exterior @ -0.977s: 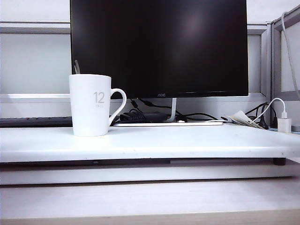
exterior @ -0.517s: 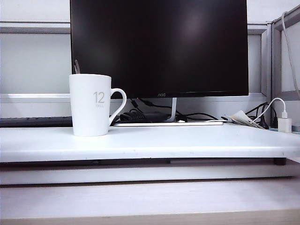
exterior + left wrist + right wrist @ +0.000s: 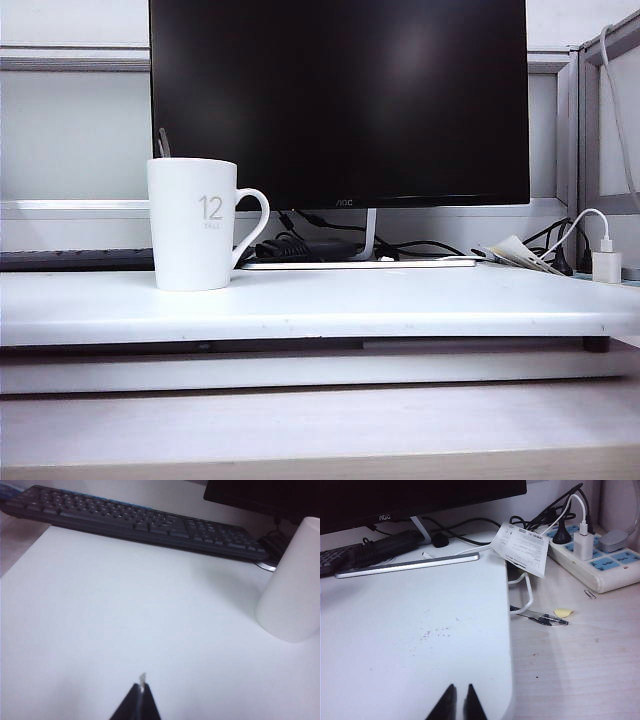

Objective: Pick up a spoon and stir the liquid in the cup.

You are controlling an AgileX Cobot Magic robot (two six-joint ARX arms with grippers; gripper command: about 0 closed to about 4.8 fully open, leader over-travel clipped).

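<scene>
step: spoon to be grasped | place: upright in cup, left on tabletop | left gripper clenched, empty, low near cup | right gripper nearly clenched, empty, far right | advice: gripper to be released first, handle approached from above.

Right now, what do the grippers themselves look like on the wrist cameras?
Little shows. The left gripper is two black, tapering fingers meeting in a point, with a small pale fleck at the tip. The right gripper is two black pointed fingers with a thin gap between them. No cables or markings on either are in view, and neither arm appears in the exterior view.
</scene>
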